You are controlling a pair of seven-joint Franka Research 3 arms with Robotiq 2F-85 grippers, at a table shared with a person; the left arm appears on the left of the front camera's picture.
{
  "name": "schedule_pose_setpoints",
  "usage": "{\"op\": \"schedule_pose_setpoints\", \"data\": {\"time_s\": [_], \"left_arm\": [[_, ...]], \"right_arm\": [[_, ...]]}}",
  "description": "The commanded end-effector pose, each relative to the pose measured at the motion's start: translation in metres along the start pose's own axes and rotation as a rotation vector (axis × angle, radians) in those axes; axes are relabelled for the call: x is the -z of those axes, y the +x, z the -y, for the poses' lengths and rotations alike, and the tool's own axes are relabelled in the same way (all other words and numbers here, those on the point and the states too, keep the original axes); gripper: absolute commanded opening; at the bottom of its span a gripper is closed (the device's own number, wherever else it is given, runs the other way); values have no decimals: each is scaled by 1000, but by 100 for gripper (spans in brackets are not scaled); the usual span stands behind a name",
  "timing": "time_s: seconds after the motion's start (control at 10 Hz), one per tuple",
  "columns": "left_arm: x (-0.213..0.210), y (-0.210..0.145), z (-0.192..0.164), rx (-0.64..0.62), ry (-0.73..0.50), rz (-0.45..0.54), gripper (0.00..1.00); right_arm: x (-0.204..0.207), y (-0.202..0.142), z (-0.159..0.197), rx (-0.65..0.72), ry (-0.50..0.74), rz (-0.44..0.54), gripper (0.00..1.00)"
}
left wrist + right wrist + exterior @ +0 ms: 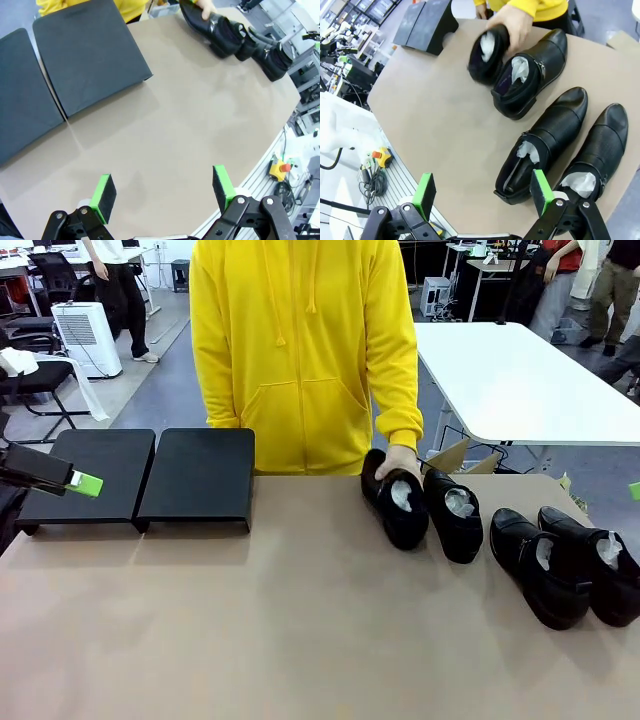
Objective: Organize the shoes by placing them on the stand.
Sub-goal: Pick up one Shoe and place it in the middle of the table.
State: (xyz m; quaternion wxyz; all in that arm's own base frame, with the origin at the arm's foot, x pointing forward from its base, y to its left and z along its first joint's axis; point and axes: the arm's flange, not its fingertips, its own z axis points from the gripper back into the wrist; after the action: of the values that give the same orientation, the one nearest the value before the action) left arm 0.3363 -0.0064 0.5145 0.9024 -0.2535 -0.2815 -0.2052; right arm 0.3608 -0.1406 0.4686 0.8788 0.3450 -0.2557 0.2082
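Four glossy black shoes stuffed with white paper lie at the right of the tan table. The person's hand (402, 460) holds the leftmost shoe (398, 505) tilted up on its side. Another shoe (455, 515) lies beside it, and a pair (540, 565) (600, 560) lies farther right. The stand (200, 475) is two low matte-black platforms side by side at the back left, bare on top. My left gripper (87, 483) hovers open over the stand's left end. In its wrist view my left gripper (164, 187) is open and holds nothing. My right gripper (482, 192) is open above the near pair (545, 140).
The person in a yellow hoodie (300, 350) stands at the far edge, between stand and shoes. A cardboard box (465, 458) sits behind the table. Bare tabletop (300, 620) spreads across the middle and front. An emergency-stop button (278, 169) lies below the table edge.
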Motion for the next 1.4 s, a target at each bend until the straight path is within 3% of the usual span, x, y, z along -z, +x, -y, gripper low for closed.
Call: {"op": "schedule_pose_setpoints", "data": {"time_s": [0.0,0.2,0.5,0.8,0.9,1.0,1.3], "left_arm": [[1,1,-2,11,-16,5,100],[1,1,-2,11,-16,5,100],[1,1,-2,11,-16,5,100],[1,1,-2,11,-16,5,100],[1,1,-2,11,-16,5,100],[1,1,-2,11,-16,5,100],[1,1,-2,11,-16,5,100]], "right_arm": [[1,3,3,-26,22,32,100],[6,8,-9,-1,-37,-22,100],[51,47,-30,63,-359,-124,100],[87,58,-35,116,-508,-226,100],[90,57,-33,153,-537,-272,100],[81,60,-36,52,-464,-164,100],[88,57,-33,87,-495,-206,100]]}}
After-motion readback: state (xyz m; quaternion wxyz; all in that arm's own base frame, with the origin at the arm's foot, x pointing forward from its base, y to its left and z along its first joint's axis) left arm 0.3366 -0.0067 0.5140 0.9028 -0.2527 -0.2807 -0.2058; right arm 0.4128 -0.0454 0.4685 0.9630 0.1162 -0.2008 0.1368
